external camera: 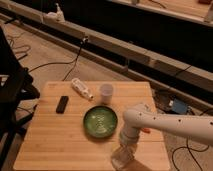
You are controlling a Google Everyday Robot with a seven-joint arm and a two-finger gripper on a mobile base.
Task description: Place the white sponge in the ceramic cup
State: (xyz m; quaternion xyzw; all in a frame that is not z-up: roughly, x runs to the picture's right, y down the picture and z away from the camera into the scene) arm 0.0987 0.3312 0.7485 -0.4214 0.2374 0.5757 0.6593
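The ceramic cup (pixel 106 92), small, plain and white, stands upright at the back middle of the wooden table (pixel 50 145). My gripper (pixel 122 157) points down at the table's front right edge, well in front of the cup and just past the green plate. A pale patch lies right at the gripper's tip. I cannot tell whether that patch is the white sponge or part of the gripper. No sponge shows elsewhere on the table.
A green plate (pixel 101 121) lies at the table's centre, between the cup and the gripper. An elongated white bottle-like object (pixel 82 88) lies left of the cup. A small black rectangular object (pixel 62 104) lies further left. Cables run across the floor behind.
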